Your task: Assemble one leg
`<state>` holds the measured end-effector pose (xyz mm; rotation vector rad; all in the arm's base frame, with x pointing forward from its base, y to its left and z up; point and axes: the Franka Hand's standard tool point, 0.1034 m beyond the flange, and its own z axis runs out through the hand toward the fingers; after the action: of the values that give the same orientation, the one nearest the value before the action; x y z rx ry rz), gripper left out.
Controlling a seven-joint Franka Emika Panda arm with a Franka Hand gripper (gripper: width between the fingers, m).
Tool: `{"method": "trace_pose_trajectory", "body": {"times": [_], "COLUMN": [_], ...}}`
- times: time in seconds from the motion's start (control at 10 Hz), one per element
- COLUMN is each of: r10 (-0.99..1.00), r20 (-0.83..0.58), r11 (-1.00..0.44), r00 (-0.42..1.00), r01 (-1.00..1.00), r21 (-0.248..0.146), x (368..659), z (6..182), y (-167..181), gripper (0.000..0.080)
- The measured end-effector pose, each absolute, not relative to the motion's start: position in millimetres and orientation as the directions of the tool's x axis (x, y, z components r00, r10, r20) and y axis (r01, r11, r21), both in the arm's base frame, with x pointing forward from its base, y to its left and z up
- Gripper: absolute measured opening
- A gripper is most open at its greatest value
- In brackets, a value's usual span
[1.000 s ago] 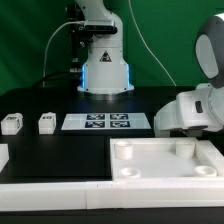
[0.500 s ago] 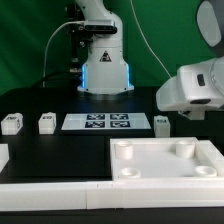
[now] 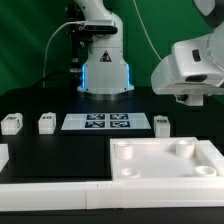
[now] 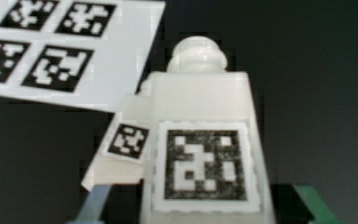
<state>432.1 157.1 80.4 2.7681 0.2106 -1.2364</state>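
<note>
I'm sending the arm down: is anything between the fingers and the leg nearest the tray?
Yes, another leg, held in the fingers. It partly hides the lying leg in the wrist view; the marker board lies beside it, not over it.

My white jointed metal arm (image 3: pixel 103 55) stands at the far middle of the scene. Its wrist end is high on the exterior view's right. My white-housed two-finger gripper (image 3: pixel 196 98) hangs there pointing down, its dark fingers (image 4: pixel 101 206) closed on a white leg.
</note>
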Motion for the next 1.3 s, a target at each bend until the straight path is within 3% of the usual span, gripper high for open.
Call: {"method": "trace_pose_trajectory", "body": {"times": [0.2,0.4,0.8,0.9,1.0,1.3], "r10": [0.113,0.138,0.215,0.198,0.207,0.248], "r20": [-0.577,-0.412,-0.087,0.041,0.030,0.042], "r11": [-0.988,-0.988,-0.976,-0.979,-0.977,-0.967], "r00": [0.809,0.901,0.973,0.979,0.978,0.968], "r01": [0.154,0.154,0.213,0.199,0.208,0.250], "r21": [0.021,0.005,-0.034,-0.040,-0.039,-0.039], "x": [451,451,472,474,463,476], "z": [76.2,79.9,104.4,101.8,96.5,100.3], "y": [164,163,134,139,139,131], "gripper": [0.0293,0.0293,0.0293,0.0293,0.0293,0.0293]}}
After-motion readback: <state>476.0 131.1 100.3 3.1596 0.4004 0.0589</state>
